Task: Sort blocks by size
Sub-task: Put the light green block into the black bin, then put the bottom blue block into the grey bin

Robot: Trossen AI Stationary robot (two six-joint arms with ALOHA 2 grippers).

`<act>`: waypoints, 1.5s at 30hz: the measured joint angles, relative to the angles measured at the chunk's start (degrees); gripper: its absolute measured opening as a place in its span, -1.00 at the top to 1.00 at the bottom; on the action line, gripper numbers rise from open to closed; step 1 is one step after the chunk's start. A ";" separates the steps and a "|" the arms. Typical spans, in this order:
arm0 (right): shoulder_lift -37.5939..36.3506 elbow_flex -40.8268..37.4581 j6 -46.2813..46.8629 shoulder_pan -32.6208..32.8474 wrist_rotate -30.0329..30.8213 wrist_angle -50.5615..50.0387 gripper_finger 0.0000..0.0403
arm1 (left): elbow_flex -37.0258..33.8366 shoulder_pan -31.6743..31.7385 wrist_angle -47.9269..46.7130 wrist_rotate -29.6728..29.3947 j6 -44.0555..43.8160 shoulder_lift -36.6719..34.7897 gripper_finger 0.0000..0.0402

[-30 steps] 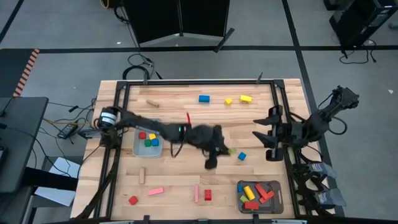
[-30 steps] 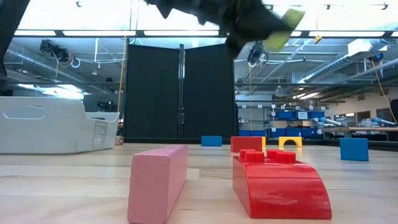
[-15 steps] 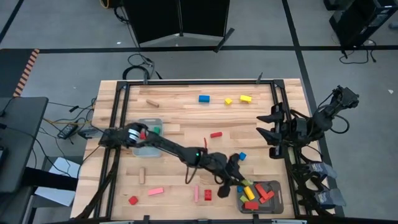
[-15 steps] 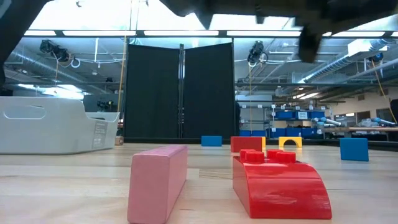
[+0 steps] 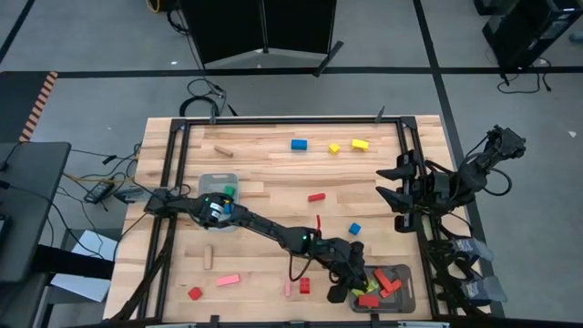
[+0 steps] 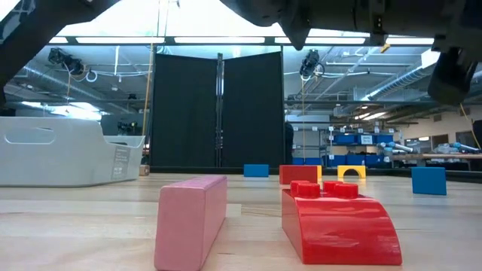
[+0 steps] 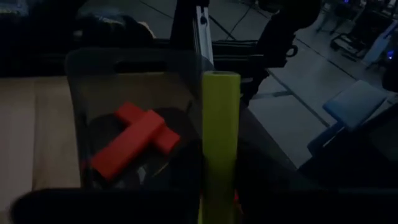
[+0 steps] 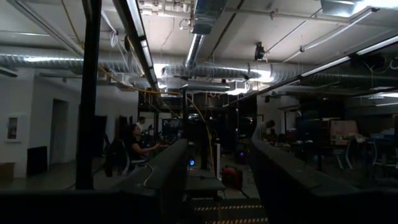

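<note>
My left arm reaches across the table to the grey tray at the near right. Its gripper hangs over the tray's left edge, shut on a yellow-green bar. In the left wrist view, red bars lie in that tray. Loose blocks lie on the table: blue, yellow, red, blue, pink. A second tray at the left holds small cubes. My right gripper waits open at the right edge, raised. My left gripper has the yellow-green bar by its near end, between the two fingers; the dark fingers hide the exact place of contact. The bar runs forward along the fingers, not across them. It is lifted clear, sticking out over the tray.
In the low view a pink block and a red studded piece stand close to the camera at the near edge. Plain wood bars lie at the left. Black rails frame the table.
My left gripper has gone from the table's middle toward the near right, down to the near-right tray, carrying the yellow-green bar. The arm has stretched out and the gripper has tipped more toward level. My right arm has kept still.
</note>
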 joint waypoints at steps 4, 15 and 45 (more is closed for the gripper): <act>0.02 0.00 0.77 0.00 0.00 0.00 0.10 | -0.10 -0.04 -1.18 -0.50 1.58 -0.18 0.02; 0.02 0.00 2.45 0.99 1.47 -2.60 0.11 | -8.17 -0.15 1.21 -8.94 6.50 -7.95 -0.02; 32.63 20.04 65.23 -12.40 -11.80 -80.02 0.13 | -105.89 2.10 33.89 -41.38 -3.50 -94.91 0.62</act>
